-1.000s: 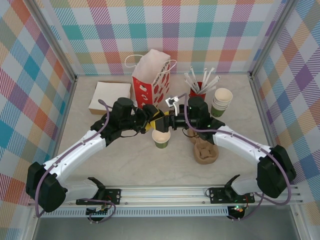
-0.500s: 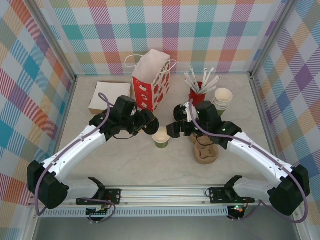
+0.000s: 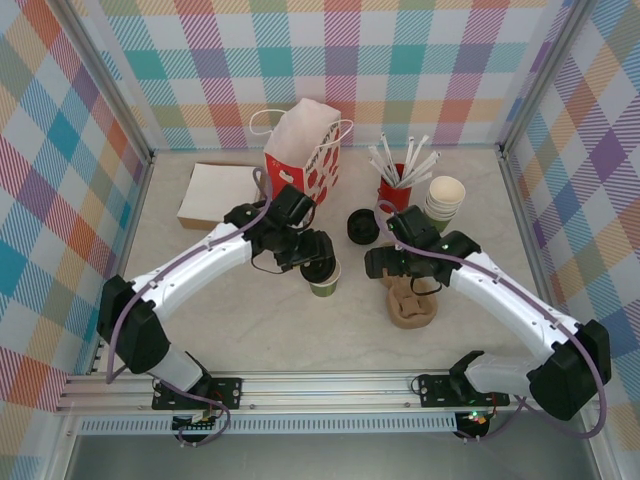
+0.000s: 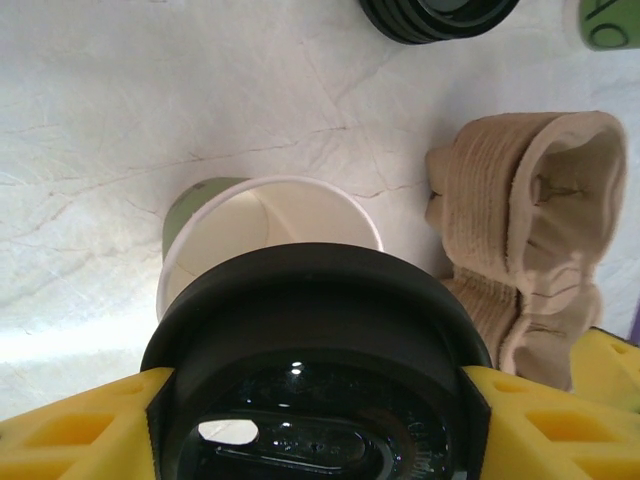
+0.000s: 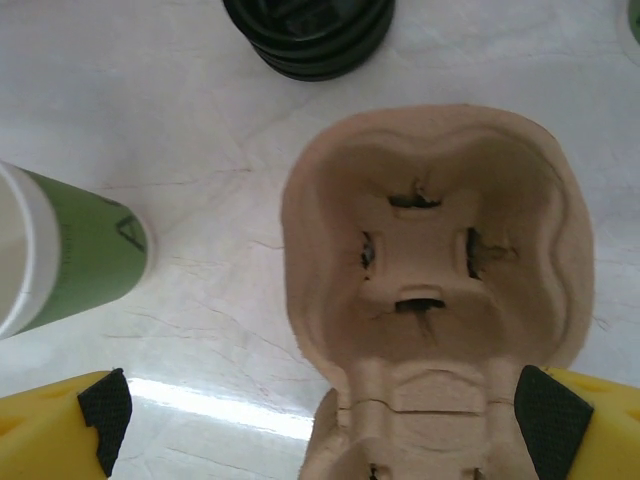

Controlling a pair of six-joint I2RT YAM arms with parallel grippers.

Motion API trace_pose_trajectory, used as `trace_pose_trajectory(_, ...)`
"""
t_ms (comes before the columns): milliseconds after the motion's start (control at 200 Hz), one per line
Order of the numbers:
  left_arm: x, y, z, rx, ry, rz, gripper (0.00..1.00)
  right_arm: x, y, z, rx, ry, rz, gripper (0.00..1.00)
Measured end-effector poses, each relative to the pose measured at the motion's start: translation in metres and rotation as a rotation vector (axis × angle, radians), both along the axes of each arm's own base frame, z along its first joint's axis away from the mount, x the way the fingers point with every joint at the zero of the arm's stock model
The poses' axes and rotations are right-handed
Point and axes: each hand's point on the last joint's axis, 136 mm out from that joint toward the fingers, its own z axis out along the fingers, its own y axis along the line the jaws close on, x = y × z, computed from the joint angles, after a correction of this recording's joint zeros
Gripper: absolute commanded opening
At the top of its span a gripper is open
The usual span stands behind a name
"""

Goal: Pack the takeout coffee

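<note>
Left gripper (image 4: 318,425), lid (image 4: 310,300) over upright cup (image 4: 265,220)

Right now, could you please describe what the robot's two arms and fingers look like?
The left arm and right arm have white tubular shells with chunky black joints; a lilac cable trails along each. Their fingers are bright yellow plastic with black pads.

Lid (image 4: 312,300) in left tool (image 4: 320,405) blocks cup (image 4: 262,228) mouth; near table (image 3: 268,322) free
</note>
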Motion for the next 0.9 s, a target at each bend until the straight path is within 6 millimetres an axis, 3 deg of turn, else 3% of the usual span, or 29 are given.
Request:
trace_pose_trajectory(400, 0.007, -0.012, -0.015, 0.095, 0.019, -0.057, 0.58, 0.000, -0.016, -0.001, -0.058, -0.005, -0.052, 1.00)
trace_pose_trajectory(900, 0.006, -0.008, -0.028, 0.153, 0.050, -0.057, 0.59, 0.000, -0.016, 0.002, -0.052, -0.014, -0.053, 1.00)
